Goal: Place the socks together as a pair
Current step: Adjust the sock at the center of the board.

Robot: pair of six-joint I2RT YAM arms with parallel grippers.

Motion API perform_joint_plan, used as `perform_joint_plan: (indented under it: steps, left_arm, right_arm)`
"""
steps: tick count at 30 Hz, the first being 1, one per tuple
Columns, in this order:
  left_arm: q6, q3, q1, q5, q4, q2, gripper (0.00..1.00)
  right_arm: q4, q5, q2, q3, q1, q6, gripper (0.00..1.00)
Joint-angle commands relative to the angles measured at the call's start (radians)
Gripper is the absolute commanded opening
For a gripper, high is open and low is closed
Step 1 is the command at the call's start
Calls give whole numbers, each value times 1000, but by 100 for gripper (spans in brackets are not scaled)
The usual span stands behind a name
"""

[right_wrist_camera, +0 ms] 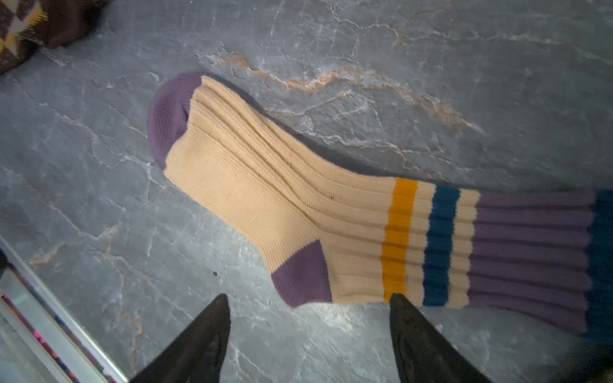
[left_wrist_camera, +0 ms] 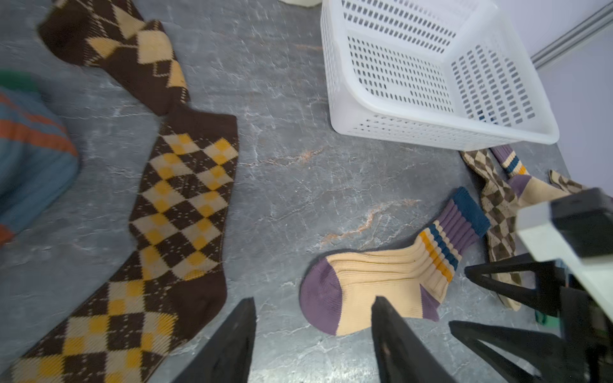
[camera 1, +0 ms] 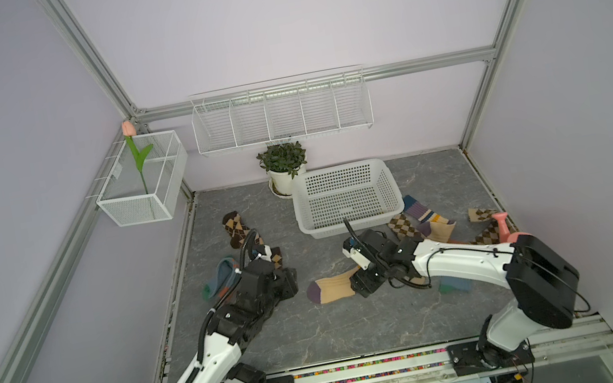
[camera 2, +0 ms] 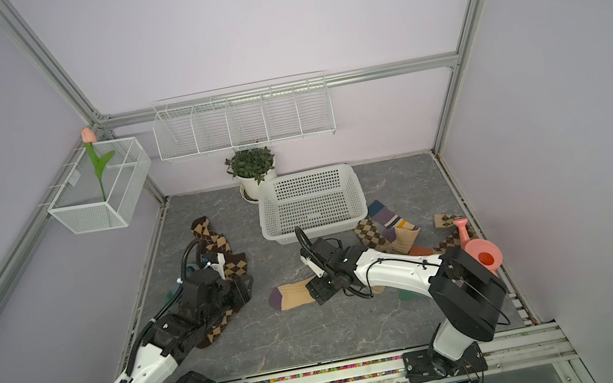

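A cream ribbed sock (camera 1: 331, 287) with a purple toe lies flat mid-table, also plain in the right wrist view (right_wrist_camera: 298, 212). My right gripper (right_wrist_camera: 308, 298) hovers open by its heel and striped cuff, holding nothing. Its partner sock (camera 1: 435, 228) lies crumpled to the right among tan argyle socks (camera 1: 403, 227). My left gripper (left_wrist_camera: 314, 300) is open and empty, just off the purple toe. Two dark-brown argyle socks (left_wrist_camera: 185, 205) (left_wrist_camera: 126, 49) lie end to end on the left, beside a blue sock with orange stripes (left_wrist_camera: 30, 159). Another blue sock (camera 1: 455, 285) shows under my right arm.
A white perforated basket (camera 1: 346, 198) stands at the back centre, with a potted plant (camera 1: 284, 167) behind it. A pink watering can (camera 2: 483, 251) stands at the right edge. Wire baskets hang on the back and left walls.
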Motion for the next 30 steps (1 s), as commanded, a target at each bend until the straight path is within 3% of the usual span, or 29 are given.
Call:
perform_joint_plan:
  steps: [1,10,21,30]
  left_arm:
    - [-25,-19,5,-74,-55,-59,58]
    - [-41,-81,5,15,35,-61,57]
    - [-27,-75,4,68,61,-41,57]
    - [-45,-114,5,129,102,-21,58]
  right_arm:
    - [-38,57,54,42,10,48,78]
    - [-52,78,194,129,34,113,80]
    - [13,116,292,176,32,297,64]
    - [101,134,332,235,23,377,62]
